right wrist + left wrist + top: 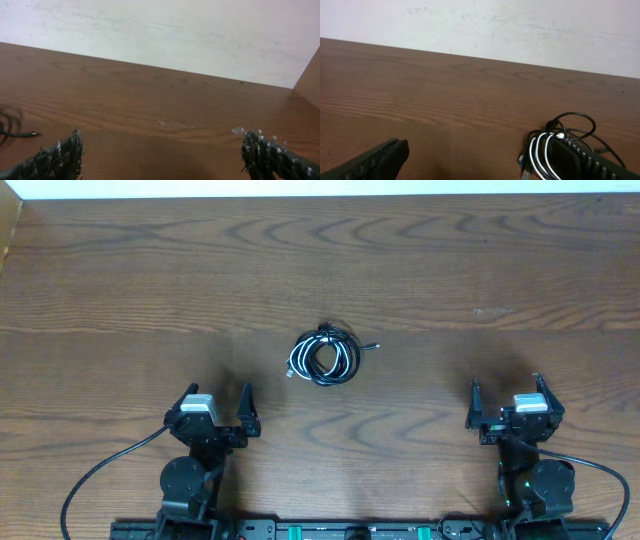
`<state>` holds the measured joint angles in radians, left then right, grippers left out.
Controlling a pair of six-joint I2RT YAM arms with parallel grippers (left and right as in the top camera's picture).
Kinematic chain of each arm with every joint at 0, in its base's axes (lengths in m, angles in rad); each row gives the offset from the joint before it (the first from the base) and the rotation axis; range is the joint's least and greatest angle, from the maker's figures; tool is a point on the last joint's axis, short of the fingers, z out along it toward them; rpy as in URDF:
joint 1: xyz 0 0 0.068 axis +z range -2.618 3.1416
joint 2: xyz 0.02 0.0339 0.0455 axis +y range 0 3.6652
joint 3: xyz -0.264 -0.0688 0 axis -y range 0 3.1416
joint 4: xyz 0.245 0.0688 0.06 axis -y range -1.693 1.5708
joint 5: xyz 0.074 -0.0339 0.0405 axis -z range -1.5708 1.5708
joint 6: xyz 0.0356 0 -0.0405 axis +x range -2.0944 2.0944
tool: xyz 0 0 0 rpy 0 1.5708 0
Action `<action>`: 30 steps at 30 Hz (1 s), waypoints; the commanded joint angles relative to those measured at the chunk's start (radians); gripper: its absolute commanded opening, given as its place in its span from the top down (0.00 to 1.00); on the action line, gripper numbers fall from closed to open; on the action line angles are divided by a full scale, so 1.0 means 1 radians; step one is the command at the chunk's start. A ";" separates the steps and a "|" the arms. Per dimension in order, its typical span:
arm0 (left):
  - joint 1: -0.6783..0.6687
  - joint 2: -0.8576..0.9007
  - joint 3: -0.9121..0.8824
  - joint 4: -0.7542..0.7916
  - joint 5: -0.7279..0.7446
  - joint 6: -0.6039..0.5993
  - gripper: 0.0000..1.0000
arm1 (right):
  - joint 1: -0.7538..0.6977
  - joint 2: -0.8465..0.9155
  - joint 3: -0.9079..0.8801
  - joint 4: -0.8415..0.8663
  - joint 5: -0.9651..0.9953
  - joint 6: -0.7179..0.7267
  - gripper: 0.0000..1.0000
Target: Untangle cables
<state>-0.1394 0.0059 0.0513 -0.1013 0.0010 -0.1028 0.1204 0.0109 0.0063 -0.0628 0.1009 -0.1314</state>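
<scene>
A black cable (338, 356) and a white cable (299, 356) lie coiled together in one small bundle at the middle of the wooden table (420, 270). A black plug end (372, 346) sticks out to the right. In the left wrist view the bundle (555, 145) shows at the lower right, partly hidden by the right finger, with a blue plug (523, 162) at its left. My left gripper (216, 402) is open and empty, near and to the left of the bundle. My right gripper (506, 392) is open and empty, far to the right; its view shows only a black plug tip (31, 134) and part of the black coil.
The table's far edge meets a white wall (165, 30). A wooden side panel (8, 225) stands at the back left corner. The arms' own thick black cables (100, 475) trail by the bases at the near edge.
</scene>
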 commanded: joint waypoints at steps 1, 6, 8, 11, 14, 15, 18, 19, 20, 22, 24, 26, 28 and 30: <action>-0.003 0.000 -0.015 -0.039 -0.013 0.016 0.02 | 0.006 -0.004 -0.001 -0.004 -0.003 0.014 0.01; -0.003 0.000 -0.015 -0.039 -0.013 0.016 0.02 | 0.006 -0.004 -0.001 -0.004 -0.003 0.014 0.01; -0.003 0.000 -0.015 -0.039 -0.013 0.016 0.02 | 0.006 -0.004 -0.001 -0.004 -0.003 0.014 0.01; -0.003 0.000 -0.015 -0.036 -0.013 0.016 0.02 | 0.006 -0.004 -0.001 -0.003 -0.003 0.014 0.01; -0.003 0.000 -0.015 -0.037 -0.013 0.016 0.02 | 0.006 -0.004 -0.001 -0.004 -0.003 0.014 0.01; -0.003 0.000 -0.015 -0.037 -0.013 0.016 0.02 | 0.006 -0.004 -0.001 -0.004 -0.003 0.014 0.01; -0.003 0.000 -0.015 -0.036 -0.015 0.017 0.02 | 0.006 -0.004 -0.001 -0.004 -0.003 0.014 0.01; -0.003 0.000 -0.015 -0.021 -0.041 0.017 0.02 | 0.006 -0.004 -0.001 -0.004 -0.003 0.014 0.01; -0.003 0.000 -0.015 0.000 -0.058 0.016 0.02 | 0.006 -0.004 -0.001 -0.004 -0.003 0.014 0.01; -0.003 0.000 -0.010 0.087 -0.028 -0.004 0.02 | 0.006 -0.004 -0.001 -0.004 -0.003 0.014 0.01; -0.003 0.000 0.014 0.168 0.029 -0.037 0.02 | 0.006 -0.004 -0.001 -0.004 -0.003 0.014 0.01; -0.003 0.000 0.058 0.238 0.044 -0.104 0.02 | 0.006 -0.004 -0.001 -0.004 -0.003 0.014 0.01; -0.003 0.000 0.112 0.275 0.044 -0.200 0.02 | 0.006 -0.004 -0.001 -0.003 -0.003 0.014 0.01; -0.003 0.000 0.174 0.296 0.044 -0.304 0.02 | 0.006 -0.004 -0.001 -0.004 -0.003 0.014 0.01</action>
<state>-0.1394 0.0105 0.1215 0.1650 0.0257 -0.2337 0.1204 0.0109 0.0063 -0.0628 0.1009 -0.1314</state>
